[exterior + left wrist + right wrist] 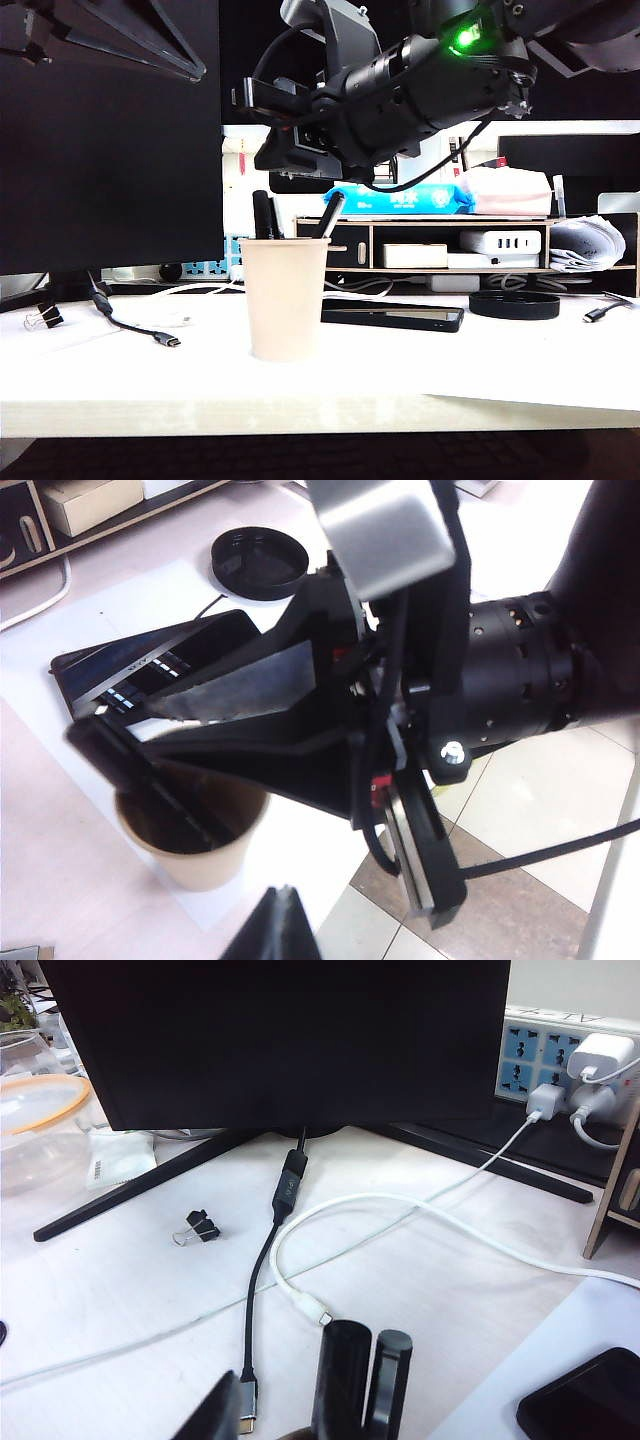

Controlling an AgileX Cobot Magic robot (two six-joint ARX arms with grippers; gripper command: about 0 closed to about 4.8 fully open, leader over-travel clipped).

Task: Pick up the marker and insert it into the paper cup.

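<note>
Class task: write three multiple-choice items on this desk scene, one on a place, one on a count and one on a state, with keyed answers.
1. Where is the thick black marker?
A) standing in the plain beige paper cup
B) lying on the black phone
C) on the wooden shelf

2. How many dark pens stand in the cup?
A) one
B) three
C) four

3. How do the right gripper's jaws stand?
A) shut on the cup
B) shut on the phone
C) open, above the cup

Key: A, its top sticks out above the rim. B, the marker and two slimmer dark pens. C, its finger stands clear of the marker. The left gripper, beside the cup, is shut.
</note>
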